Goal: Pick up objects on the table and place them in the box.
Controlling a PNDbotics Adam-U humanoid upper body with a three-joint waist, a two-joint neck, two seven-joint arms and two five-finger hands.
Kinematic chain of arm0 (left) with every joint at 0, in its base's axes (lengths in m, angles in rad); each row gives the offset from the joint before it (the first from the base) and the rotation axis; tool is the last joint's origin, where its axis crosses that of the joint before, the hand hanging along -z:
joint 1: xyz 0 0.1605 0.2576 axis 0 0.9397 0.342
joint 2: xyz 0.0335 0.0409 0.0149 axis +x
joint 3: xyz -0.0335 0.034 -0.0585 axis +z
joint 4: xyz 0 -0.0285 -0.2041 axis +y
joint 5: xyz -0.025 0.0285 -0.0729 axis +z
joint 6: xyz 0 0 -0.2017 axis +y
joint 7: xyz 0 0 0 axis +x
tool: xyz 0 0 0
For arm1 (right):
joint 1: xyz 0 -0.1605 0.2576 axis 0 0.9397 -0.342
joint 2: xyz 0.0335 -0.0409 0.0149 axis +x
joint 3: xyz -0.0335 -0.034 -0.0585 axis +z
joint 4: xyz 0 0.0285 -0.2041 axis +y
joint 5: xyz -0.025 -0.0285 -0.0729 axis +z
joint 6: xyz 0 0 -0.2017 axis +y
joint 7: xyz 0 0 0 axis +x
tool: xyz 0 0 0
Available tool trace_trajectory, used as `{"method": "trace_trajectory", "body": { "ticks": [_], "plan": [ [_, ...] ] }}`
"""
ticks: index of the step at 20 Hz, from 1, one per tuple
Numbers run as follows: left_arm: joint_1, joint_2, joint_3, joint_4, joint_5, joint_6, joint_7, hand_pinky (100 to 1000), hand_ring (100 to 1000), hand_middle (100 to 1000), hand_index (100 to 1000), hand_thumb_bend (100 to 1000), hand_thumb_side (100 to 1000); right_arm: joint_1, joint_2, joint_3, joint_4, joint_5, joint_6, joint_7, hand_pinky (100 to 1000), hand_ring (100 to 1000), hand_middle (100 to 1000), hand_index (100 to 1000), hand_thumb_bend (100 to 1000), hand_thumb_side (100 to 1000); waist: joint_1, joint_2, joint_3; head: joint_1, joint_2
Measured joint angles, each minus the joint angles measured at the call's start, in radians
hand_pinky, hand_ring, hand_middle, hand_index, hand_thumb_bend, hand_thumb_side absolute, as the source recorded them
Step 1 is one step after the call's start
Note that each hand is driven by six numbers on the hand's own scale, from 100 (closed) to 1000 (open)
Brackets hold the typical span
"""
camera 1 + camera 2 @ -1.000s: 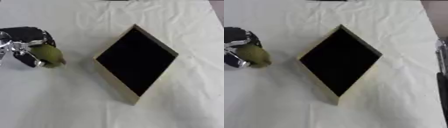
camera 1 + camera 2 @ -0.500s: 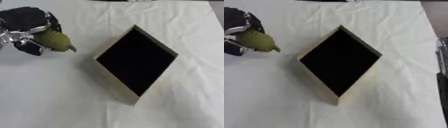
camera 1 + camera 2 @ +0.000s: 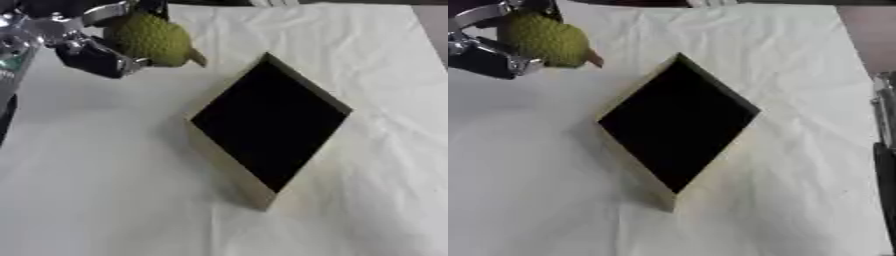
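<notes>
Lifted from its spot low at the table's left side a second ago, the left hand [image 3: 83,42] now sits high near the upper left corner of the view, closer to the box [image 3: 269,125]. Its black and silver fingers are curled round a bumpy yellow-green fruit [image 3: 153,39], possibly a small jackfruit or a similar rough-skinned toy, with a short brownish stem pointing toward the box. The fruit hangs above the white tablecloth [image 3: 105,180], just beyond the box's upper left edge and not over its opening. The box is turned like a diamond, with pale walls and a dark interior. A dark strip at the right edge of the right eye view may be the right arm; its hand is not visible.
</notes>
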Motion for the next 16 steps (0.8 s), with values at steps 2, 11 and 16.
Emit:
{"method": "trace_trajectory", "body": {
  "ticks": [2,11,16],
  "plan": [
    [-0.015,-0.041,-0.009,0.025,-0.011,-0.001,0.007,302,451,408,594,128,100,-0.008,-0.001,-0.002,0.0,0.002,-0.002,-0.002,818,685,673,822,308,591,0.0,0.0,-0.004,0.001,0.0],
    [-0.035,-0.179,-0.066,0.142,-0.112,-0.036,0.045,316,458,416,601,132,100,-0.035,-0.017,-0.012,0.0,0.007,-0.01,-0.002,816,685,675,824,306,591,-0.013,0.0,-0.026,0.014,0.0],
    [-0.038,-0.23,-0.074,0.221,-0.182,-0.05,0.091,320,460,418,605,134,100,-0.043,-0.018,-0.011,0.0,0.007,-0.011,0.006,815,685,674,823,294,601,-0.02,0.0,-0.035,0.02,0.0]
  ]
}}
